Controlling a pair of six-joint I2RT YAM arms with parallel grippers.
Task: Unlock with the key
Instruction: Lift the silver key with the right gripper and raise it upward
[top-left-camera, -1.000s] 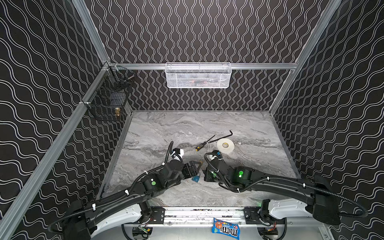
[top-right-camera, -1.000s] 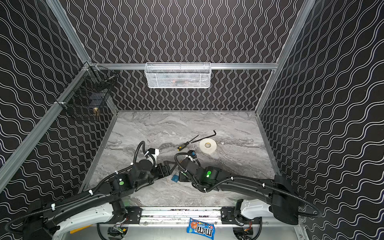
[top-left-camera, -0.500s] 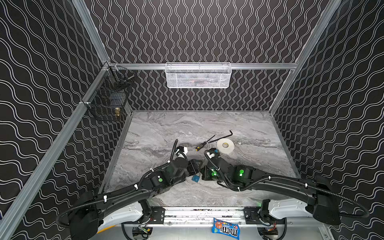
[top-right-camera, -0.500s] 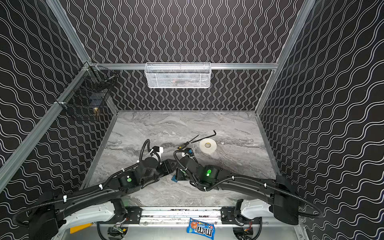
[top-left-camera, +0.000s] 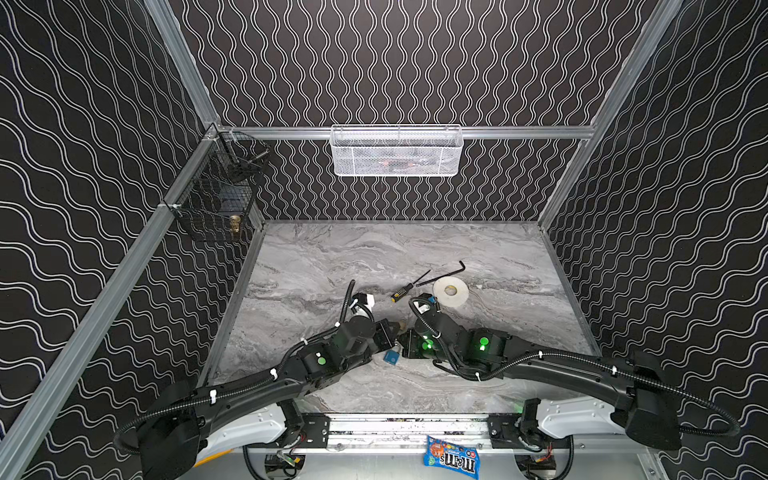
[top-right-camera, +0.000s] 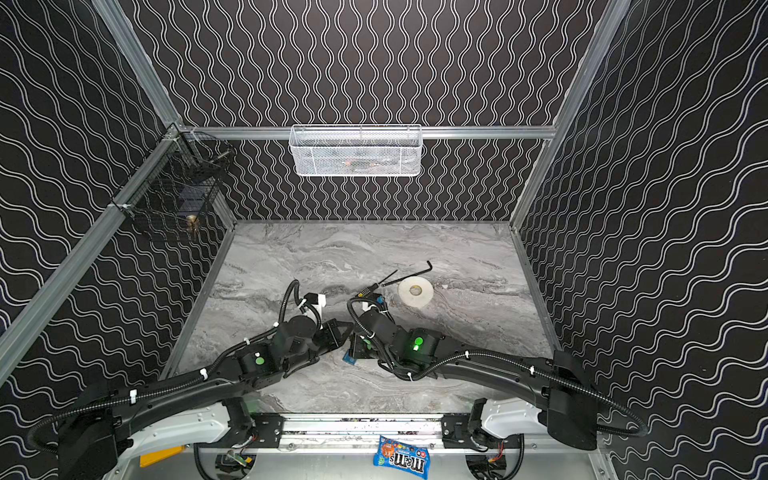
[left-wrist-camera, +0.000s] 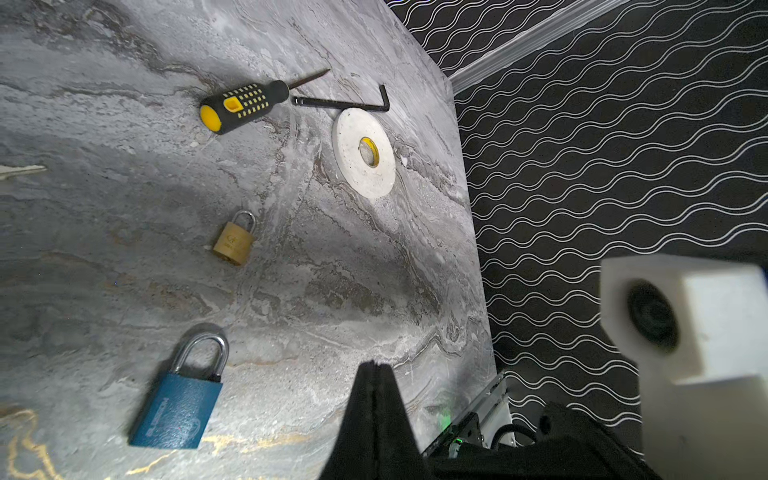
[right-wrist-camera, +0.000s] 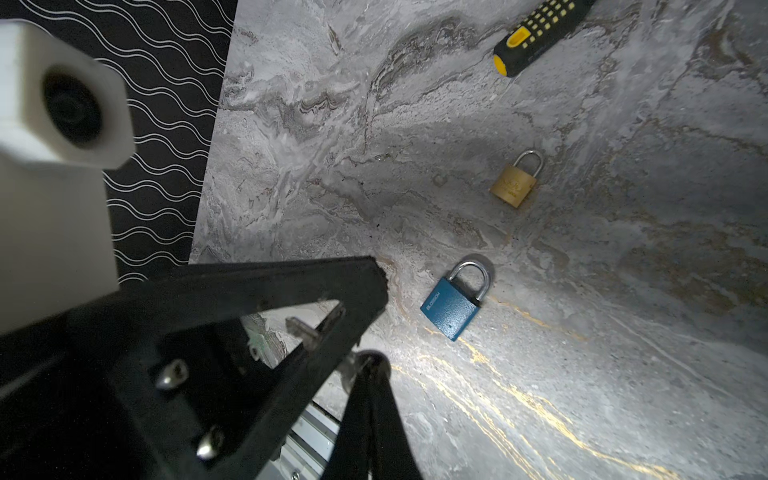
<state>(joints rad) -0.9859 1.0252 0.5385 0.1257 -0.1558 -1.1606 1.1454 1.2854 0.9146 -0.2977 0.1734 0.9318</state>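
Your right hand (right-wrist-camera: 368, 366) is pinched fully shut. The small rounded grey metal at its fingertips looks to be the key (right-wrist-camera: 348, 369), held by the head. The blade is hidden, so you cannot tell which way it points. Your left hand (left-wrist-camera: 375, 368) is closed tight too, with nothing visible between its fingers, over the desk (left-wrist-camera: 291, 324) close beside the right. The blue lock (right-wrist-camera: 451, 309) lies flat near both hands, shackle closed, its base end turned roughly toward them. The brass lock (right-wrist-camera: 513, 187) lies further out, also closed. Which one the key fits is not shown. The step in hand seems to be getting the blade into a keyway. Come in low and level, in line with the lock's long axis, and brace the lock's body with the shut left hand so it won't skid away as you push.
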